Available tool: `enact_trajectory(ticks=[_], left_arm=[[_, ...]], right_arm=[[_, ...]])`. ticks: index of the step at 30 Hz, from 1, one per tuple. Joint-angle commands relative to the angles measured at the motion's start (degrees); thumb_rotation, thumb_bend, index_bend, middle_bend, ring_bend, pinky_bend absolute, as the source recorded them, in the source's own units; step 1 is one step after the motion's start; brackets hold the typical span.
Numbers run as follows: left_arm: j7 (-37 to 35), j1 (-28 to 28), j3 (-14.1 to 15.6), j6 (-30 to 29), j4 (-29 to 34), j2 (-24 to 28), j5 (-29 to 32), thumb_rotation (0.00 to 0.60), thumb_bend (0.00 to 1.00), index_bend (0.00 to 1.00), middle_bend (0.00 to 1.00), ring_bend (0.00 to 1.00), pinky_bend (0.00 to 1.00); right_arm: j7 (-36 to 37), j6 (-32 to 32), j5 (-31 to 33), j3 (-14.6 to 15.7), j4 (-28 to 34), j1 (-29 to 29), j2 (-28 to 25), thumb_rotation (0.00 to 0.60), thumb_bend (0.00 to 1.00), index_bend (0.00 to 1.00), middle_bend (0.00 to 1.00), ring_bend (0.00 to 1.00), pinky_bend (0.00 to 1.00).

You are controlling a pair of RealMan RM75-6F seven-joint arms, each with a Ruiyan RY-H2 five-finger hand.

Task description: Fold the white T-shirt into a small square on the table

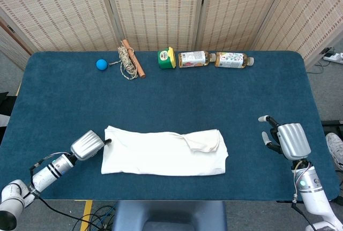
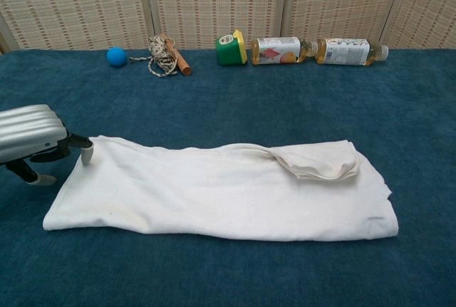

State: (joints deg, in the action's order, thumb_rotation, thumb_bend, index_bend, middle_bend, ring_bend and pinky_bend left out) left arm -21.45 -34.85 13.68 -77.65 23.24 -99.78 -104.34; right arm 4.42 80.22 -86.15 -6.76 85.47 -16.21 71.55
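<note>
On the blue table (image 1: 64,91), the white T-shirt (image 1: 163,153) lies folded into a long band near the front edge, one sleeve turned back on its right portion. The left hand (image 1: 87,145) sits low at the band's left end, a fingertip (image 2: 87,154) touching the cloth edge; no grasp is visible. The right hand (image 1: 286,139) hovers well apart, fingers spread, holding nothing.

We see the shirt (image 1: 164,153) lying flat on the table (image 1: 214,91), near the front edge. Left hand (image 1: 87,145) sits at its left end, a fingertip (image 2: 87,154) touching the far corner. Right hand (image 1: 285,139) is well apart to the right. Along the back edge, left to right: ball (image 1: 101,64), rope bundle (image 1: 128,62), green tub with a yellow lid, two bottles (image 1: 215,59) on their sides.
</note>
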Motion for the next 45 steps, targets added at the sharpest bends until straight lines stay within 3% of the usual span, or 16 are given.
enact_trajectory(ticks=[1, 21, 39, 45], left_arm=[[-0.6, -0.2, -0.1, -0.1, 0.0, -0.5, 0.0, 0.6, 0.18, 0.46, 0.93, 0.83, 0.99], [-2.7, -2.0, -1.0, 2.7, 1.6, -1.6, 0.9, 0.6, 0.18, 0.57, 0.93, 0.83, 0.98], [-6.3, -2.0, -1.3, 3.7, 3.8, -0.7, 1.7, 0.6, 0.44, 0.56, 0.93, 0.83, 0.98], [-7.0, -2.1, -1.6, 3.0, 4.7, -0.2, 1.8, 0.6, 0.45, 0.56, 0.93, 0.83, 0.98]], right_arm=[[0.0, 0.1, 0.0, -0.1, 0.0, 0.0, 0.0, 0.6, 0.45, 0.33, 0.97, 1.0, 1.0], [0.8, 0.6, 0.1, -0.1, -0.5, 0.7, 0.0, 0.6, 0.45, 0.33, 0.97, 1.0, 1.0], [0.7, 0.1, 0.1, -0.2, -1.1, 0.4, 0.6, 0.6, 0.45, 0.33, 0.97, 1.0, 1.0], [0.7, 0.1, 0.2, -0.3, -1.3, 0.4, 0.7, 0.6, 0.45, 0.33, 0.97, 1.0, 1.0]])
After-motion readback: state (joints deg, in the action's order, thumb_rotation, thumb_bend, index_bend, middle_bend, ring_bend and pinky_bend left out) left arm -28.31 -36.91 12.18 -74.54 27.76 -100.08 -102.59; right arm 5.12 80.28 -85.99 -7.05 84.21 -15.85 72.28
